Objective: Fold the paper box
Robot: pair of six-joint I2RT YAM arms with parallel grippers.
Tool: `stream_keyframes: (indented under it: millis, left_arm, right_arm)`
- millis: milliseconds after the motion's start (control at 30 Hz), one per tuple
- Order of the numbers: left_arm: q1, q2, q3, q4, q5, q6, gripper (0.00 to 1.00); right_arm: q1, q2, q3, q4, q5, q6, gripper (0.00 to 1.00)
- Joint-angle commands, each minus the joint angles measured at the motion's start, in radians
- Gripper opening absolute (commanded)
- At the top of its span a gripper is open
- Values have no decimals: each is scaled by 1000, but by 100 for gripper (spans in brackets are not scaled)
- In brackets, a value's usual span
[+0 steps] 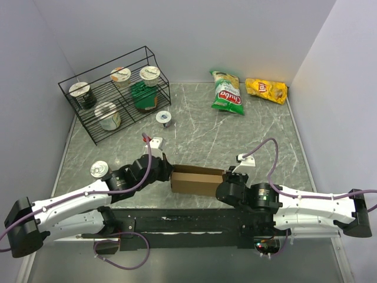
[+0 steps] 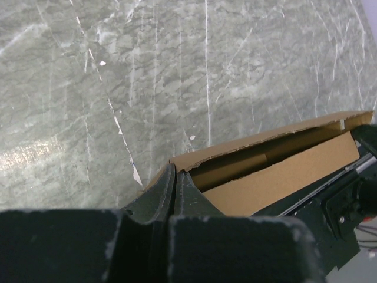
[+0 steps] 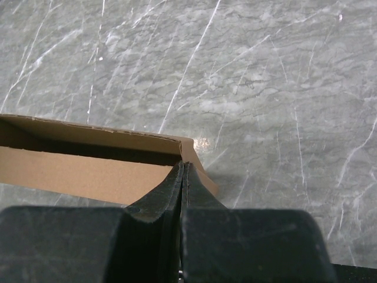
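Note:
The paper box [image 1: 197, 180] is a plain brown cardboard tray, folded into an open-topped long box near the table's front edge between my two arms. My left gripper [image 1: 167, 171] is at its left end and my right gripper [image 1: 225, 180] at its right end. In the left wrist view the gripper [image 2: 177, 171] is shut, its tips pinching the box's [image 2: 283, 177] end wall, one finger inside and one outside. In the right wrist view the gripper [image 3: 184, 165] is likewise shut on the other end wall of the box [image 3: 76, 174].
A black wire rack [image 1: 94, 127] with several cups stands at the back left. A green chip bag [image 1: 228, 93] and a yellow one [image 1: 266, 89] lie at the back right. A small cup [image 1: 163, 118] stands mid-table and a can [image 1: 99, 170] beside the left arm.

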Motion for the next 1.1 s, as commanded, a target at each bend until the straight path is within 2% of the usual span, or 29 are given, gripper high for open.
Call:
stream_keyframes:
  millis: [0, 100, 167, 200, 233, 300, 333, 400, 500, 567, 633, 700, 733, 800, 833, 900, 933, 1067]
  left_arm:
    - [9, 4, 57, -26, 114, 61, 1]
    - [9, 4, 62, -50, 99, 72, 5]
    - [9, -28, 56, -54, 88, 80, 25]
    - [9, -45, 51, -54, 70, 84, 41]
    - [12, -80, 45, -54, 65, 87, 62]
    - [23, -116, 39, -50, 64, 106, 74]
    - [29, -151, 30, -47, 67, 112, 87]
    - [53, -182, 19, -38, 82, 127, 96]
    - [90, -232, -16, 12, 149, 156, 96]
    - [112, -255, -56, 54, 249, 178, 96]
    - [121, -271, -96, 83, 257, 161, 96]
    - [129, -285, -125, 78, 243, 126, 96]
    - [135, -291, -133, 74, 222, 112, 96]
    - [147, -315, -161, 75, 203, 62, 96]
    - [150, -326, -171, 81, 200, 45, 96]
    - [153, -352, -211, 110, 219, 8, 96]
    - [155, -358, -225, 147, 229, 0, 96]
    - [158, -361, -288, 218, 266, -29, 96]
  right_arm:
    - [0, 22, -1, -127, -73, -5, 0]
    - [2, 6, 8, -121, -70, -27, 0]
    - [2, -12, 5, -109, -70, -53, 0]
    - [0, -20, 1, -96, -73, -68, 0]
    - [0, -34, -9, -69, -76, -80, 0]
    - [0, -52, -22, -31, -82, -136, 0]
    - [2, -69, -35, -11, -82, -145, 0]
    - [-1, -95, -45, 17, -90, -177, 0]
    - [2, -121, -62, 54, -103, -229, 0]
    - [2, -129, -72, 77, -116, -265, 0]
    - [2, -140, -76, 91, -143, -298, 0]
    - [2, -158, -75, 92, -168, -336, 8]
    - [2, -164, -75, 92, -177, -347, 20]
    - [2, -192, -59, 74, -188, -370, 35]
    - [2, -201, -53, 66, -191, -381, 46]
    - [2, -222, -32, 45, -192, -403, 54]
    - [2, -227, -26, 43, -195, -413, 62]
    - [2, -232, -4, 43, -195, -450, 66]
